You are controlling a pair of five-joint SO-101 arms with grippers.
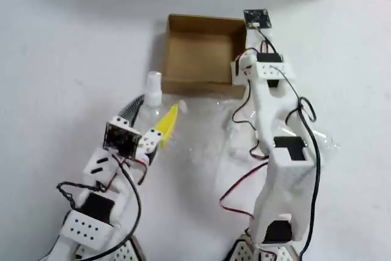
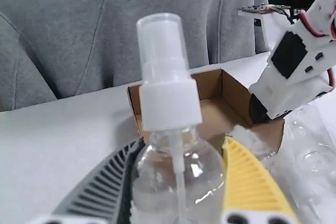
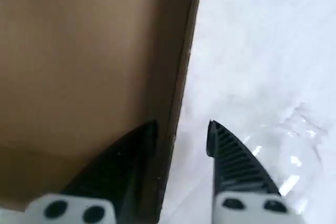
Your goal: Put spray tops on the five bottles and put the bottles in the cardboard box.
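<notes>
The bottle (image 2: 173,182) is clear and round-shouldered, with a white spray top (image 2: 167,77) seated on its neck and the dip tube running down inside. It's upright just in front of the cardboard box (image 1: 204,22), clamped at the body between the left jaws, one grey and one yellow. Capping looks done for this one. The next move is to lift it over the near wall and lower it in. The right jaws stand apart, holding nothing, astride a side wall of the box above the desk (image 1: 73,59).

We see soft grey chair backs behind our white worktop (image 1: 67,53), so it looks like an office or lab.
</notes>
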